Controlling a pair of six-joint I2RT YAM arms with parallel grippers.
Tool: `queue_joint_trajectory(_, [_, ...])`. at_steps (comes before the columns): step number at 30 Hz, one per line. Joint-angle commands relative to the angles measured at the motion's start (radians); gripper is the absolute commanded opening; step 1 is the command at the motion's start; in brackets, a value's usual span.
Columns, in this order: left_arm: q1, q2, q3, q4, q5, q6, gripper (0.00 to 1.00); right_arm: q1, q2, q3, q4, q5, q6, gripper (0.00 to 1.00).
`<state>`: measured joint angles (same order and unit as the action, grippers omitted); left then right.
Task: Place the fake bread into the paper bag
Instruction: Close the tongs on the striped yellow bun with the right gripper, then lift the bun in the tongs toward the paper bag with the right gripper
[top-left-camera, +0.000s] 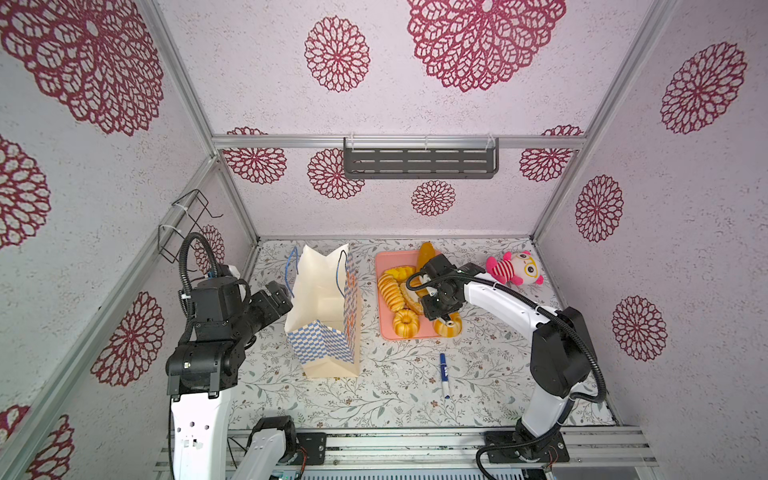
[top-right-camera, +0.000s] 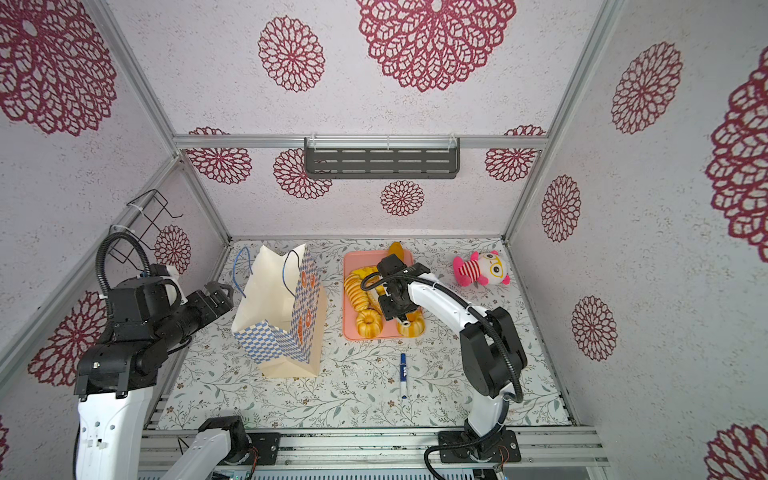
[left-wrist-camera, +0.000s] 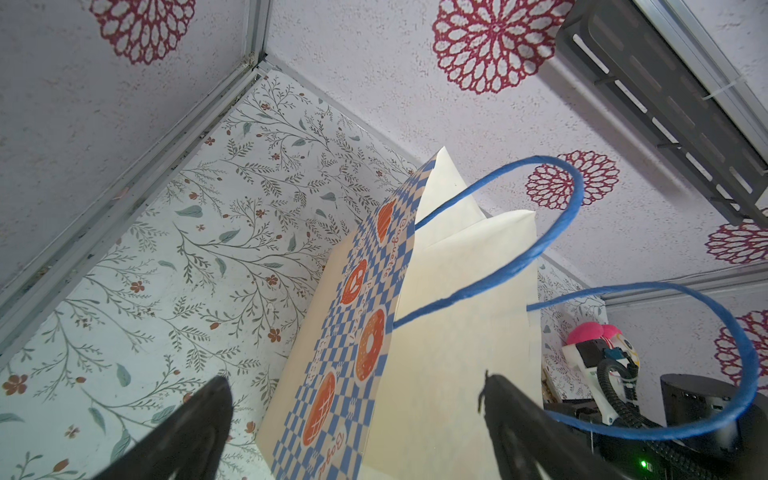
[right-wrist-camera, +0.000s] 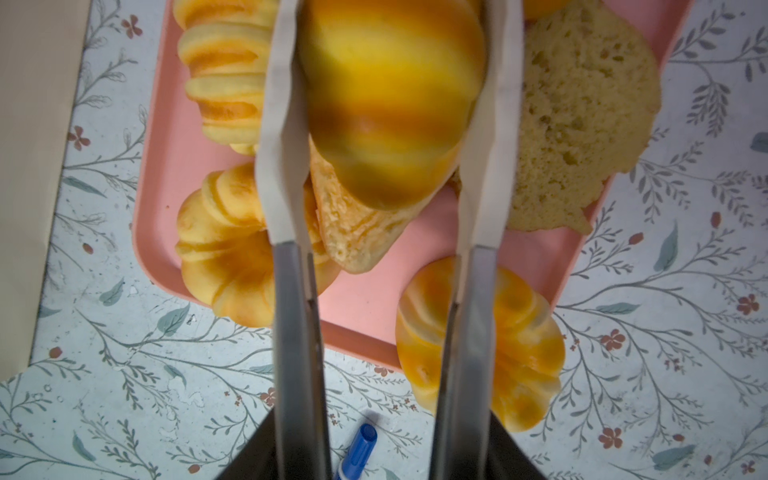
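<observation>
Though R gripper's tongs pinch croissant (right-wrist-camera: 390, 95), end's cropped.

The fake bread (top-left-camera: 390, 293) lies on the tray (top-left-camera: 388, 259), right of the paper bag (top-left-camera: 324, 345).

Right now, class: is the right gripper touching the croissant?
Not touching. The right wrist view shows the right gripper holding tongs with white tips pressed against both sides of the croissant.

Only readable stuff is on the paper bag (left-wrist-camera: 449, 332): "Baguette" and "Bagel" printed down its checked side, rest too tiny.
</observation>
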<state>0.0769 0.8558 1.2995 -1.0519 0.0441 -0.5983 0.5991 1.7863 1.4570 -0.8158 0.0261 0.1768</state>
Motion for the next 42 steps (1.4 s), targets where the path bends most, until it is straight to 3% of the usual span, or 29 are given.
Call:
queue_joint_trajectory(1, [0.007,-0.003,-0.007,0.026,0.016,0.002,0.97,0.004,-0.033,0.039,-0.015,0.011,-0.005,0.46])
queue_joint_trajectory(16, [0.006,0.049,-0.015,0.015,0.069,0.02,0.97,0.004,-0.176,0.13,-0.066,0.017,0.023,0.35])
queue_joint_trajectory(20, [0.004,0.054,-0.044,0.013,0.074,0.02,0.97,0.006,-0.204,0.228,-0.091,-0.006,0.032,0.32])
queue_joint_trajectory(29, [-0.041,0.071,-0.079,0.029,0.031,0.012,0.97,0.082,-0.21,0.447,-0.054,-0.181,0.057,0.32])
queue_joint_trajectory(42, [-0.138,0.101,-0.095,0.047,-0.062,-0.004,0.98,0.248,-0.046,0.842,-0.058,-0.247,0.054,0.34])
